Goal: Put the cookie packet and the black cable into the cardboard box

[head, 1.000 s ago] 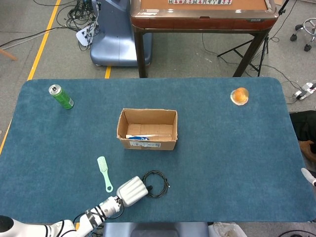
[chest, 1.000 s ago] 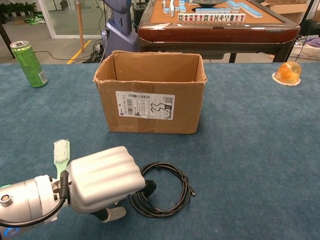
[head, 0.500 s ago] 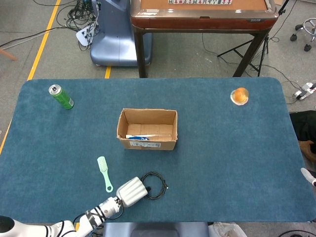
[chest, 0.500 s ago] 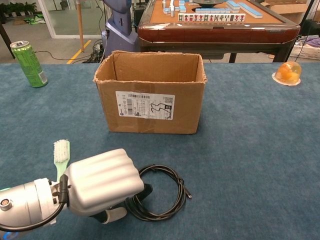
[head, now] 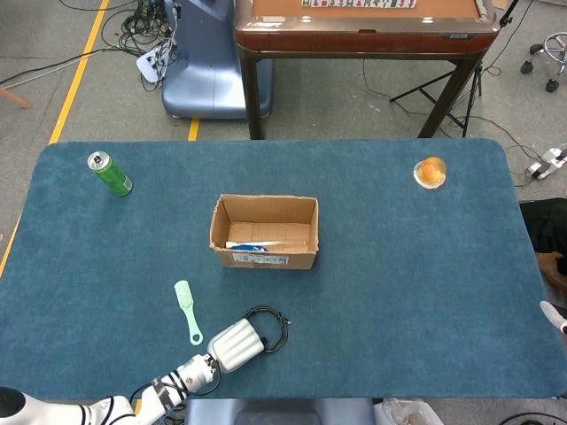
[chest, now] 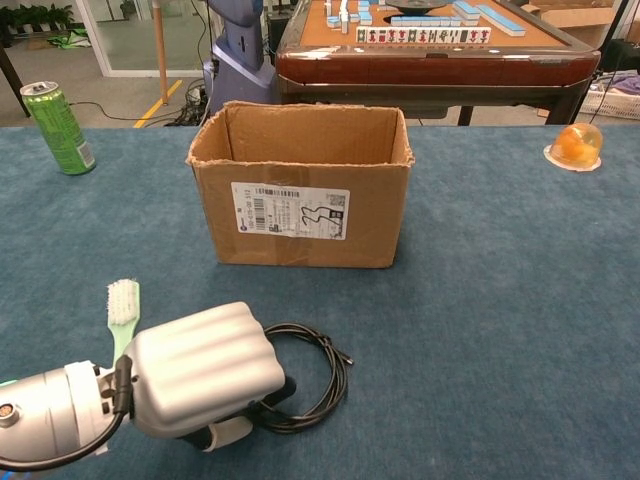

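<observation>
The black cable (head: pixel 275 325) lies in a loose coil on the blue table, near its front edge. My left hand (head: pixel 235 345) sits on the coil's left side with its fingers curled down around the cable (chest: pixel 325 375); the hand (chest: pixel 200 365) hides the grip itself. The open cardboard box (head: pixel 266 258) stands at the table's middle, beyond the hand. Inside it lies a flat packet with a blue end (head: pixel 255 246), the cookie packet. In the chest view the box (chest: pixel 300 200) hides its contents. A small white tip (head: pixel 554 316) at the head view's right edge may be my right hand.
A green toothbrush (head: pixel 187 308) lies just left of my left hand. A green can (head: pixel 110 173) stands at the far left. An orange item in a clear cup (head: pixel 430 172) sits far right. A wooden mahjong table (chest: pixel 420 45) stands behind the blue table.
My left hand has barely moved, but has closed further on the cable. The coil has narrowed and shifted left.
</observation>
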`<act>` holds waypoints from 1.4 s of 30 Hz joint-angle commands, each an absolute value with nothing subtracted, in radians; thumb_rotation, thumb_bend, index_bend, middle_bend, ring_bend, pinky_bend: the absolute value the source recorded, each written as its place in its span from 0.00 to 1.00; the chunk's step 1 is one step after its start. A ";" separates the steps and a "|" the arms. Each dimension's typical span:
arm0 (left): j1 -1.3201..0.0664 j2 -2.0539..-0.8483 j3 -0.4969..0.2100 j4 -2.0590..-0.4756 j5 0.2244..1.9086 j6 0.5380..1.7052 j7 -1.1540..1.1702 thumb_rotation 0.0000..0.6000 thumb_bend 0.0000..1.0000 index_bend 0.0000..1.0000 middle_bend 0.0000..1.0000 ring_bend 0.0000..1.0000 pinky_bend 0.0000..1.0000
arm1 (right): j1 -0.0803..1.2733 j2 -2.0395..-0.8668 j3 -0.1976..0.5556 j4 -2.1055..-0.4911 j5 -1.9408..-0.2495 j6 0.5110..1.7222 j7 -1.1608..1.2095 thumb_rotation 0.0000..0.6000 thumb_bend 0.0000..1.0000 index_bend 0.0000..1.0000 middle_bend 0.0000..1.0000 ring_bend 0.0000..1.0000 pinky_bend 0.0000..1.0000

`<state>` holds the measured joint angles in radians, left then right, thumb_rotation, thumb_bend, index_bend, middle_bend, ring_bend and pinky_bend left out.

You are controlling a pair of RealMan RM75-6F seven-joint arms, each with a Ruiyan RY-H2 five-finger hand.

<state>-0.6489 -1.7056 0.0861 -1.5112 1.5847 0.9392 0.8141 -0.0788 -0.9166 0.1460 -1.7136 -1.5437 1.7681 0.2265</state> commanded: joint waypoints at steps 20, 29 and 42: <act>-0.586 -1.443 0.053 -1.848 1.611 1.108 0.947 1.00 0.30 0.65 1.00 0.98 1.00 | -0.078 -0.920 0.142 -1.715 -1.554 1.768 0.220 1.00 0.08 0.28 0.38 0.26 0.44; -0.600 -1.344 -0.034 -1.974 1.585 1.132 0.969 1.00 0.30 0.65 1.00 0.98 1.00 | -0.073 -0.923 0.141 -1.718 -1.552 1.759 0.208 1.00 0.08 0.28 0.38 0.26 0.44; -0.693 -1.291 -0.171 -2.041 1.428 1.062 1.065 1.00 0.30 0.66 1.00 0.98 1.00 | -0.072 -0.919 0.144 -1.716 -1.544 1.755 0.218 1.00 0.08 0.28 0.38 0.26 0.44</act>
